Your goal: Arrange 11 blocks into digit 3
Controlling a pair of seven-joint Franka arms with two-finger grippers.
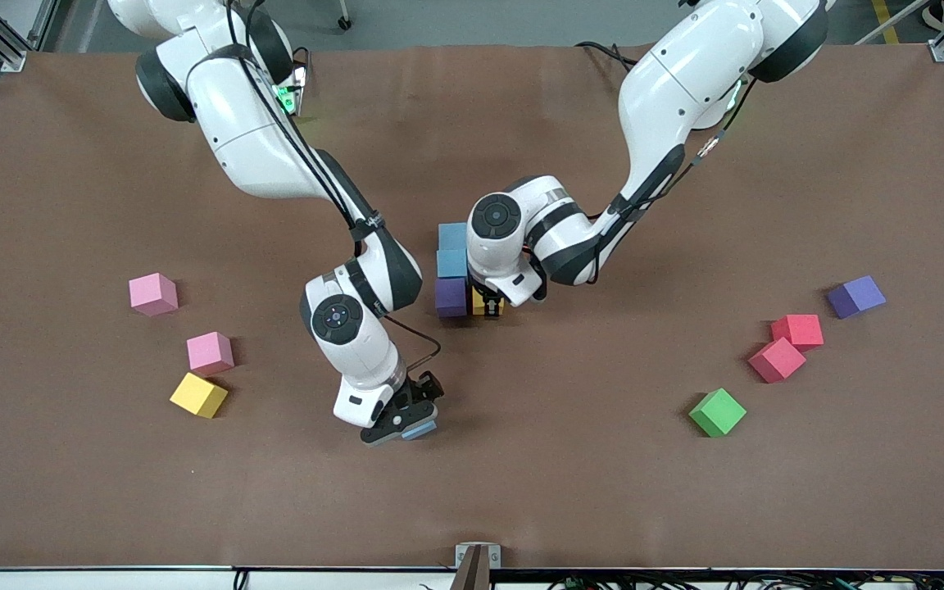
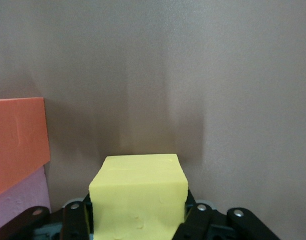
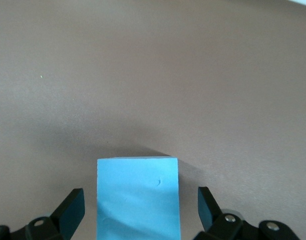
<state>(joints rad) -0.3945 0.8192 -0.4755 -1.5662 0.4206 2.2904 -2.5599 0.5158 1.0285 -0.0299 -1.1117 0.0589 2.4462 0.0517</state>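
Observation:
My left gripper [image 1: 488, 306] [image 2: 138, 212] is shut on a yellow block [image 2: 138, 182], held low beside a purple block [image 1: 451, 297]. That purple block ends a short column with two light blue blocks [image 1: 452, 250] at mid-table. An orange block [image 2: 18, 140] and a pale purple one [image 2: 15, 202] show close by in the left wrist view. My right gripper [image 1: 405, 424] [image 3: 138, 207] is open, straddling a light blue block [image 3: 138, 197] [image 1: 421, 429] on the table, with a gap at each finger.
Toward the right arm's end lie two pink blocks [image 1: 153, 293] [image 1: 210, 352] and a yellow one [image 1: 198, 395]. Toward the left arm's end lie a purple block [image 1: 856, 296], two red blocks [image 1: 797, 330] [image 1: 777, 360] and a green one [image 1: 717, 412].

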